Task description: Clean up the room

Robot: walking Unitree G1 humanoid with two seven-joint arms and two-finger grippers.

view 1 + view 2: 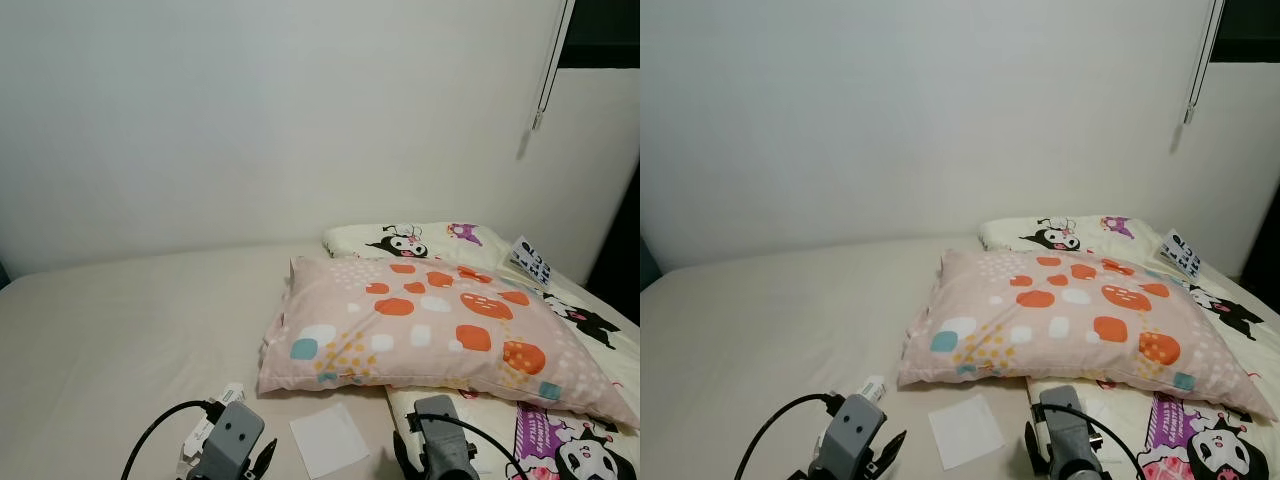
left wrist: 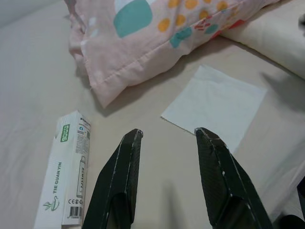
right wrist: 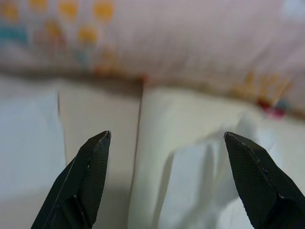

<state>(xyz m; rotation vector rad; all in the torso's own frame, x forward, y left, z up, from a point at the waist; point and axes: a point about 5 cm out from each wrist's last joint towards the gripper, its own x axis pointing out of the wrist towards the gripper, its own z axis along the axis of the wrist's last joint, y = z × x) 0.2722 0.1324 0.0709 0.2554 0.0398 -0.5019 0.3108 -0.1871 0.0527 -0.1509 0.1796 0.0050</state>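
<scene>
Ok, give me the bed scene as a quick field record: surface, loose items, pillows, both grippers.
surface: bed, beige sheet
loose items: white tissue flat near the pink pillow; white box lying flat, left of the tissue
pillows: pink pillow lying partly on a cartoon-print pillow
left gripper: open, low over the sheet between box and tissue
right gripper: open, over the cartoon-print pillow's edge

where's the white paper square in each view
Left eye: white paper square at bottom centre, on the bed between the grippers.
Right eye: bottom centre.
Left wrist: beyond the open fingertips, right of centre.
Right wrist: pale blurred sheet at left edge, probably it.
Shared landmark: the pink spotted pillow.
</scene>
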